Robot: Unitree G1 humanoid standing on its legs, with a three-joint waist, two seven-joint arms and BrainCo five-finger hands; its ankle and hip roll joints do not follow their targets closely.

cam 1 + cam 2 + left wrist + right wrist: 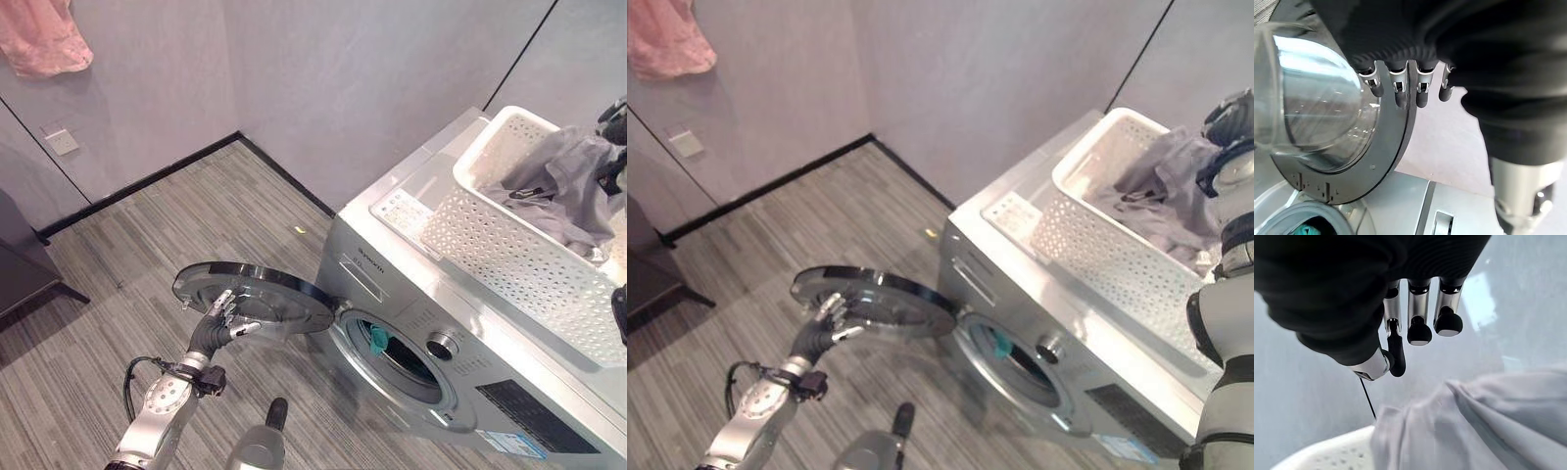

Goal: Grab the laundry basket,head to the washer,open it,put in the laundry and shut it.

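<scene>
Two robot hands were split across the job. Left robot hand (pixel 223 315) sat at the outer edge of the door (pixel 257 297), fingers (pixel 1400 90) fairly straight and laid over the dark rim, not clamped round it — it read as propping the door wide so the drum mouth (pixel 394 357) stayed clear for loading. Door was swung fully out, glass bowl facing the left hand.

Basket (pixel 509 257) was parked on top of the washer (pixel 446 304), just above the opening, presumably so both hands were free and the drop into the drum was short. Grey laundry (pixel 563 191) was still heaped inside it, so loading wasn't finished. Something teal (pixel 378 339) already showed at the drum's lip.

Right robot hand (pixel 1418 316) hung over the laundry, fingers nearly closed, gripping nothing, clear of the cloth — looked staged for a grab.

Hard to read:
- Left thumb was hidden by the hand's cover in the left wrist view, so a pinch under the rim couldn't be ruled out; probably just a rest.
- Drum interior was dark; couldn't tell how much was already in.
- Basket's far side was cut off by the frame edge.
- Pink cloth (pixel 41 39) hung at the top corner on the wall, partly cropped.
</scene>
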